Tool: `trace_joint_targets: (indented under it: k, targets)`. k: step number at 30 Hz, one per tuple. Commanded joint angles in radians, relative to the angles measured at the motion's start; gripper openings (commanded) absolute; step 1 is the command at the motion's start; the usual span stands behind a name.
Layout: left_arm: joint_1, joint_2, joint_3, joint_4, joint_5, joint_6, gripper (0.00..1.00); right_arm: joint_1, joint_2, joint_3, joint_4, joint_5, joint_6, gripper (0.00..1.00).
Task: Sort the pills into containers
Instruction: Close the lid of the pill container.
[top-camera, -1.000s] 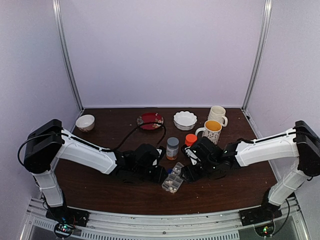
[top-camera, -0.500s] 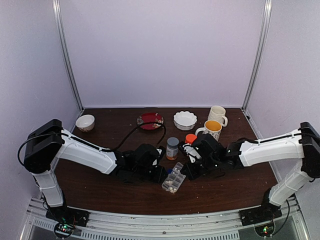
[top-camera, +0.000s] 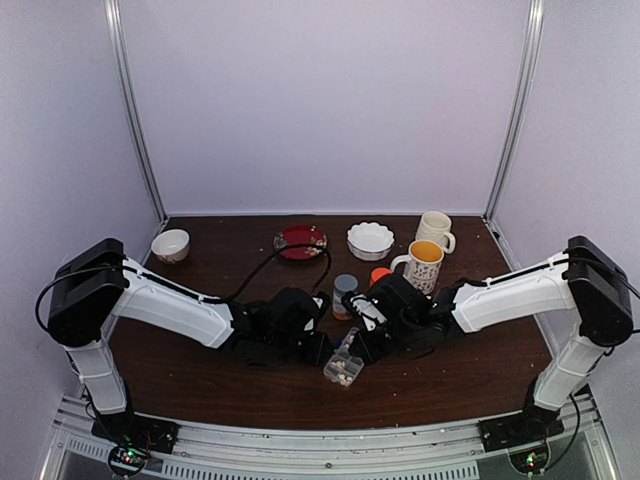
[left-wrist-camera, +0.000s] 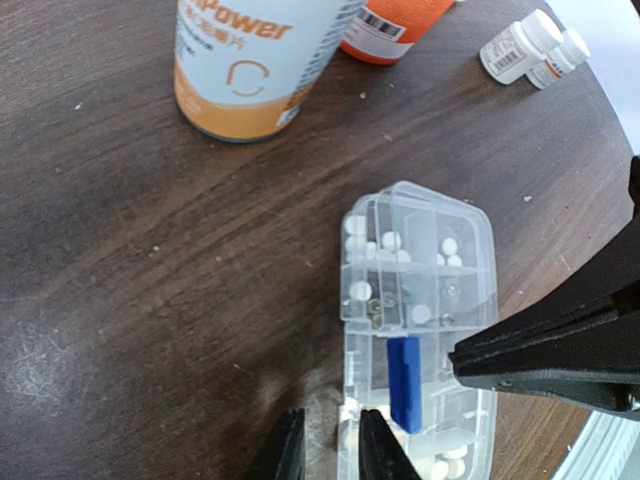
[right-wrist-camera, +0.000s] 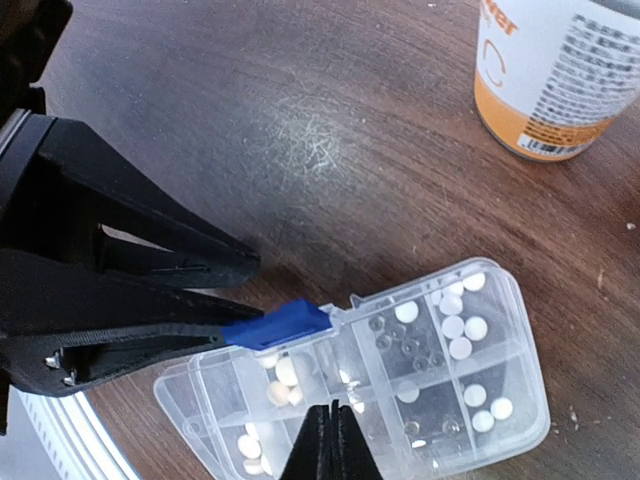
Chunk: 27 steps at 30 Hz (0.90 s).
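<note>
left tool (left-wrist-camera: 330, 440) gripped rim of clear flat rectangular plastic pill box (left-wrist-camera: 482, 262) | right tool (right-wrist-camera: 330, 418) stood fully closed over its tiny whitish pills (right-wrist-camera: 455, 326)

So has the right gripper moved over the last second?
Yes. The right gripper has shifted left, away from the yellow-lined mug, and now sits over the pill box, shut.

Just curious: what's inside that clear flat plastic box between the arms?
Small whitish round pills lie in several compartments of the clear flat plastic pill box; a few compartments look bare. The right arm's black fingers hide part of one compartment.
</note>
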Motion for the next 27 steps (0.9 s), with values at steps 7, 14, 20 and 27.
trace_joint_targets:
  k: [7, 14, 20, 27]
  targets:
    - [0.015, -0.059, -0.050, 0.027, -0.029, -0.013, 0.21, 0.007, 0.075, 0.039, -0.017, -0.003, -0.005, 0.00]
    - [0.020, -0.110, -0.083, 0.082, -0.007, 0.014, 0.22, 0.007, 0.083, 0.036, -0.025, 0.011, -0.002, 0.00]
    - [0.018, -0.081, -0.070, 0.141, 0.090, 0.047, 0.36, 0.007, 0.079, 0.033, -0.030, 0.021, 0.002, 0.00]
    - [0.020, -0.023, -0.023, 0.122, 0.106, 0.051, 0.44, 0.007, 0.071, 0.031, -0.042, 0.027, 0.004, 0.00]
